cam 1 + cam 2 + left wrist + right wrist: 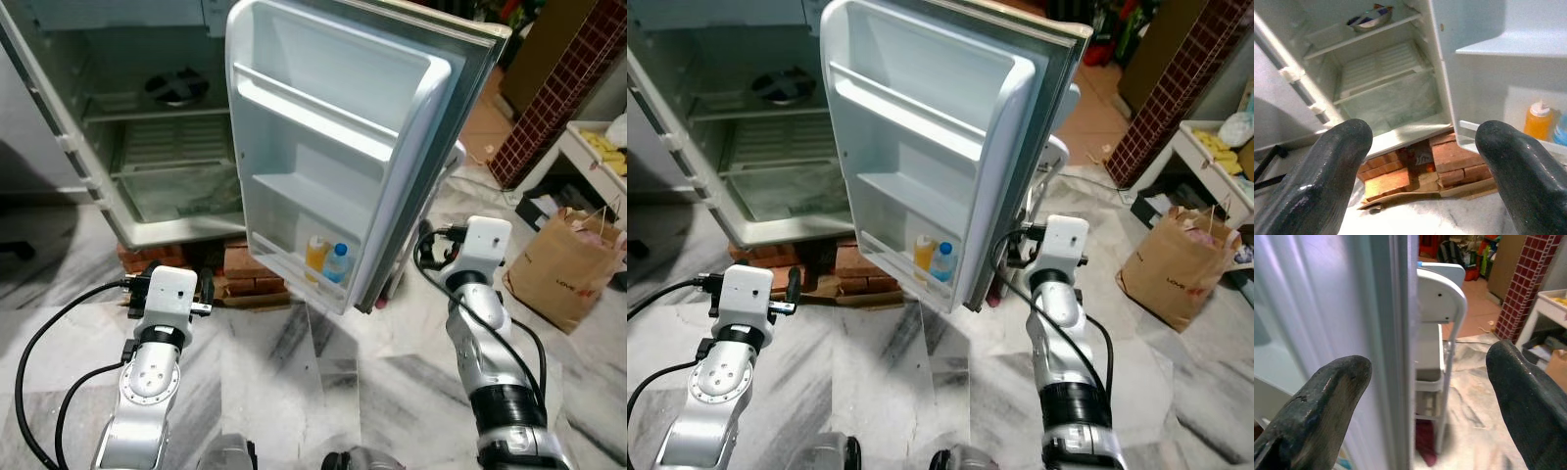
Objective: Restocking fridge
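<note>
We stand in front of the open fridge (147, 211), which sits raised on bricks (240, 264), with its door (333, 147) swung wide toward us so the door shelves are easy to reach. The only stock we can make out is in the lowest door shelf: an orange bottle (315, 255) and a blue-capped water bottle (336, 264) standing side by side, kept upright by the shelf rail. A metal bowl (176, 88) rests on an upper rack inside. Our left gripper (1420, 161) hovers low before the cabinet, fingers spread apart and holding nothing, aimed at the bottom of the fridge. Our right gripper (1425, 396) is just beside the door's outer edge, jaws also apart and empty, the edge lying between them, probably to steady or move the door. A paper bag (563, 259) stands on the floor at the right, likely holding what goes in next.
</note>
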Robot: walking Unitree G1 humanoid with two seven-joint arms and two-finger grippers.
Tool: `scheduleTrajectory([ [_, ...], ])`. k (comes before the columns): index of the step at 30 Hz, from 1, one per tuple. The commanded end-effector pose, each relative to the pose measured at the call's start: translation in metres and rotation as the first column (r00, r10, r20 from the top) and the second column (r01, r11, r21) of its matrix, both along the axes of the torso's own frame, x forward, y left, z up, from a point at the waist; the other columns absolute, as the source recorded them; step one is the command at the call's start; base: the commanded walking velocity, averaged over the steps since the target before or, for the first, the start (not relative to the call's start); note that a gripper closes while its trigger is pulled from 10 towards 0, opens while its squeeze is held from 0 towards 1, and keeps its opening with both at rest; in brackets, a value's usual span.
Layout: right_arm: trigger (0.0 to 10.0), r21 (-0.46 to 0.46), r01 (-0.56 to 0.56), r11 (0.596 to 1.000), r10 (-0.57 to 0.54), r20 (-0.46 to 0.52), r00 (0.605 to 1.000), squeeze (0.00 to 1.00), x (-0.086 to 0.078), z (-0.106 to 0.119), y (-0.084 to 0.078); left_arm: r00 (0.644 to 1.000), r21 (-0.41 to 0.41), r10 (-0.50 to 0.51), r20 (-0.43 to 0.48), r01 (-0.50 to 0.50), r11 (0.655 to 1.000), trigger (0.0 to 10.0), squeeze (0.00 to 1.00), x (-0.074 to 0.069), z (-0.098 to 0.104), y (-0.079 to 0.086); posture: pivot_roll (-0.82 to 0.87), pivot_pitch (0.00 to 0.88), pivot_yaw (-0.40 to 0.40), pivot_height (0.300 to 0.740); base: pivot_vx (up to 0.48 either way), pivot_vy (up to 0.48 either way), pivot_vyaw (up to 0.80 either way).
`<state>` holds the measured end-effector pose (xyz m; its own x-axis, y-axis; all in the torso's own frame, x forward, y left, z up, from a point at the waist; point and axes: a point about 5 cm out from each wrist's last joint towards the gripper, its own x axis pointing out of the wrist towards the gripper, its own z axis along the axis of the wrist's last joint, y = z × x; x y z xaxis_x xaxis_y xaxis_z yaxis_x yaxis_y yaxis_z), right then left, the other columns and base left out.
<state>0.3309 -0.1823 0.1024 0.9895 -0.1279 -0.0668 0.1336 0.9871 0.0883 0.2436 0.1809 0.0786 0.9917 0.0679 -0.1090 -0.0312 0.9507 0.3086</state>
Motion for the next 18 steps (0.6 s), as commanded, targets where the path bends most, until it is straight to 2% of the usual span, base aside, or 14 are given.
scheduleTrajectory([
  [1,10.0,0.058,-0.025,0.998,0.026,-0.004,1.000,0.00,0.009,0.002,0.010,1.000,-0.010,-0.004,-0.011,0.004,1.000,10.0,0.00,0.000,-0.001,0.000,0.14,0.085,-0.073,0.740,0.000,0.000,0.00],
  [3,10.0,0.104,-0.089,0.991,0.088,0.014,0.996,0.00,0.024,0.012,0.030,1.000,-0.013,-0.009,-0.013,0.009,1.000,10.0,0.00,0.001,-0.001,-0.002,0.14,0.081,-0.072,0.740,0.000,0.000,0.00],
  [4,10.0,0.104,-0.089,0.991,0.088,0.014,0.996,0.00,0.024,0.012,0.030,1.000,-0.013,-0.009,-0.013,0.009,1.000,10.0,0.00,0.001,-0.001,-0.002,0.14,0.081,-0.072,0.740,0.000,0.000,0.00],
  [5,10.0,0.136,-0.132,0.982,0.131,0.020,0.991,0.00,0.032,0.018,0.046,1.000,-0.014,-0.012,-0.012,0.012,1.000,10.0,0.00,0.002,-0.001,-0.003,0.14,0.080,-0.072,0.740,0.000,0.000,0.00],
  [6,10.0,0.154,-0.149,0.977,0.148,0.019,0.989,0.00,0.036,0.020,0.053,1.000,-0.015,-0.013,-0.012,0.013,1.000,10.0,0.00,0.003,-0.001,-0.003,0.14,0.080,-0.072,0.740,0.000,0.000,0.00],
  [7,10.0,0.154,-0.149,0.977,0.148,0.019,0.989,0.00,0.036,0.020,0.053,1.000,-0.015,-0.013,-0.012,0.013,1.000,10.0,0.00,0.003,-0.001,-0.003,0.14,0.080,-0.072,0.740,0.000,0.000,0.00],
  [8,10.0,0.175,-0.168,0.970,0.166,0.025,0.986,0.00,0.039,0.024,0.062,1.000,-0.016,-0.015,-0.011,0.015,1.000,10.0,0.00,0.003,-0.001,-0.003,0.15,0.078,-0.074,0.740,0.000,0.000,0.00],
  [9,10.0,0.209,-0.220,0.953,0.216,0.038,0.976,0.00,0.044,0.030,0.079,1.000,-0.020,-0.018,-0.010,0.018,1.000,10.0,0.00,0.004,0.000,-0.004,0.16,0.081,-0.078,0.740,0.000,0.000,0.00],
  [10,10.0,0.209,-0.220,0.953,0.216,0.038,0.976,0.00,0.044,0.030,0.079,1.000,-0.020,-0.018,-0.010,0.018,1.000,10.0,0.00,0.004,0.000,-0.004,0.16,0.081,-0.078,0.740,0.000,0.000,0.00],
  [11,10.0,0.255,-0.275,0.927,0.271,0.051,0.961,0.00,0.046,0.035,0.094,1.000,-0.024,-0.022,-0.008,0.022,0.999,10.0,0.00,0.004,0.000,-0.005,0.16,0.081,-0.080,0.740,0.000,0.000,0.00],
  [14,10.0,0.320,-0.357,0.878,0.350,0.081,0.933,0.00,0.045,0.039,0.113,1.000,-0.027,-0.022,-0.008,0.022,0.999,10.0,0.00,0.003,0.000,-0.005,0.17,0.085,-0.085,0.740,0.000,0.000,0.00],
  [16,10.0,0.369,-0.475,0.799,0.454,0.146,0.879,0.00,0.041,0.045,0.132,1.000,-0.030,-0.021,-0.009,0.021,0.999,10.0,0.00,0.002,0.000,-0.005,0.17,0.086,-0.086,0.740,0.000,0.000,0.00],
  [17,10.0,0.397,-0.573,0.717,0.539,0.206,0.817,0.00,0.035,0.050,0.146,1.000,-0.033,-0.021,-0.009,0.021,0.999,10.0,0.00,0.001,0.000,-0.005,0.17,0.088,-0.087,0.740,0.000,0.000,0.00],
  [18,10.0,0.397,-0.573,0.717,0.539,0.206,0.817,0.00,0.035,0.050,0.146,1.000,-0.033,-0.021,-0.009,0.021,0.999,10.0,0.00,0.001,0.000,-0.005,0.17,0.088,-0.087,0.740,0.000,0.000,0.00],
])
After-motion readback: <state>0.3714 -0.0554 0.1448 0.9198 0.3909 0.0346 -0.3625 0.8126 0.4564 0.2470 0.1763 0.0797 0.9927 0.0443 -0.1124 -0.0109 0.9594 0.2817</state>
